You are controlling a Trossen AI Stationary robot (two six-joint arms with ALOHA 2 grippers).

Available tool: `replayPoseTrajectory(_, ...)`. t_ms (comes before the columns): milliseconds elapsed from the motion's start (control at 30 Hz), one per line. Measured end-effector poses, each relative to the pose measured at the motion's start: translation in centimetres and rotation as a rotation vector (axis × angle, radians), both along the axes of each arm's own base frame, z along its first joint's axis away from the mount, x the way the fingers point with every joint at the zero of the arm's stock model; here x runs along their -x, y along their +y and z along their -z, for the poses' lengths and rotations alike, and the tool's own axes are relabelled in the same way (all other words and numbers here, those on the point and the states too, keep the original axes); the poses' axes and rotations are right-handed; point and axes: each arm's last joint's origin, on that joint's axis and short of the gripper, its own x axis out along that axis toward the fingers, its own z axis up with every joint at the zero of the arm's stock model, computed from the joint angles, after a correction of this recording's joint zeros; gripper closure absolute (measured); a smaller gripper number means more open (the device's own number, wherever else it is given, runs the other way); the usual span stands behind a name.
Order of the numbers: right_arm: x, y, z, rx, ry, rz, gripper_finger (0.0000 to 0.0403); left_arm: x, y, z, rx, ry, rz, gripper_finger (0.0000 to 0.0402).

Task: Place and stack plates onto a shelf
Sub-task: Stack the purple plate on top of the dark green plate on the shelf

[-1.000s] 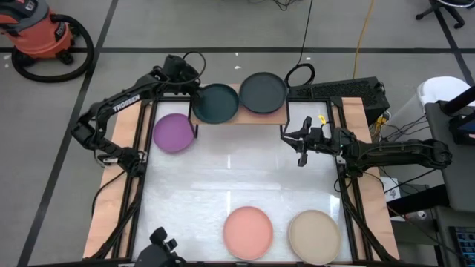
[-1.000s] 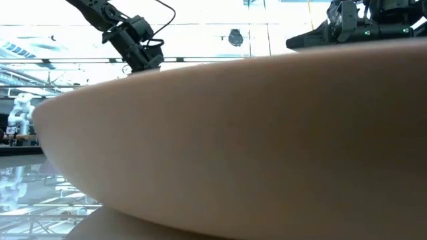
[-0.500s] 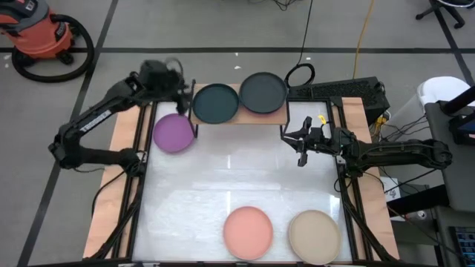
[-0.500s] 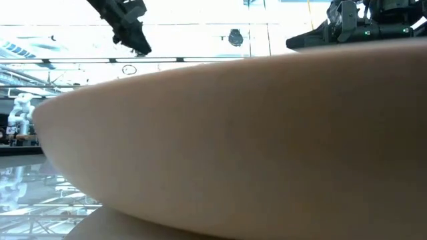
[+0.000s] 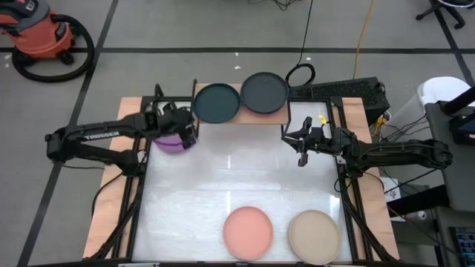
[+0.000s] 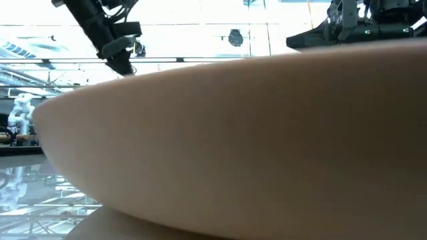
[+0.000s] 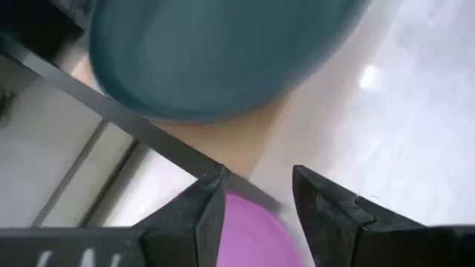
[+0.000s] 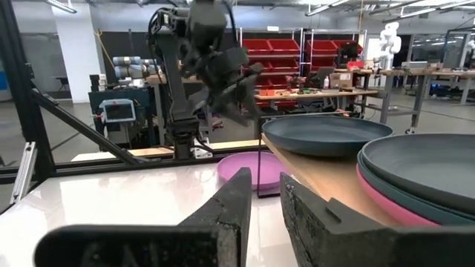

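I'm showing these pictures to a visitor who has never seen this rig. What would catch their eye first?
Probably the left gripper, open above the purple plate at the table's far left beside the shelf. On the shelf sit a dark teal plate and a charcoal grey plate. A salmon pink plate and beige plate wait at the near edge.

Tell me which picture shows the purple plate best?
The right wrist view: the purple plate sits in the open beside the shelf. From above, the left gripper covers much of it. The left wrist view shows only an edge. The low view misses it.
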Motion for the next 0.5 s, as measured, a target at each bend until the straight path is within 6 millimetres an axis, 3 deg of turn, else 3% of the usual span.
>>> replayPoseTrajectory(100, 0.0, 0.1, -0.1, 0.006, -0.006, -0.004, 0.0344, 1.3, -1.2, 3.0, 0.116, 0.21, 0.016, 0.024)
replayPoseTrajectory(233, 0.0, 0.1, -0.1, 0.009, -0.008, -0.005, 0.0344, 0.6, -1.9, 1.1, 0.036, 0.098, 0.036, 0.024)
replayPoseTrajectory(333, 0.0, 0.2, -0.1, 0.01, -0.01, -0.005, 0.0344, 0.8, -2.4, 1.9, 0.044, 0.151, 0.026, 0.024)
replayPoseTrajectory(400, 0.0, 0.2, -0.1, 0.01, -0.01, -0.007, 0.0344, 0.8, -2.5, 1.3, 0.043, 0.123, 0.018, 0.024)
replayPoseTrajectory(500, 0.0, 0.2, -0.1, 0.007, -0.011, -0.007, 0.0344, 1.3, -2.6, 2.6, 0.059, 0.193, -0.015, 0.024)
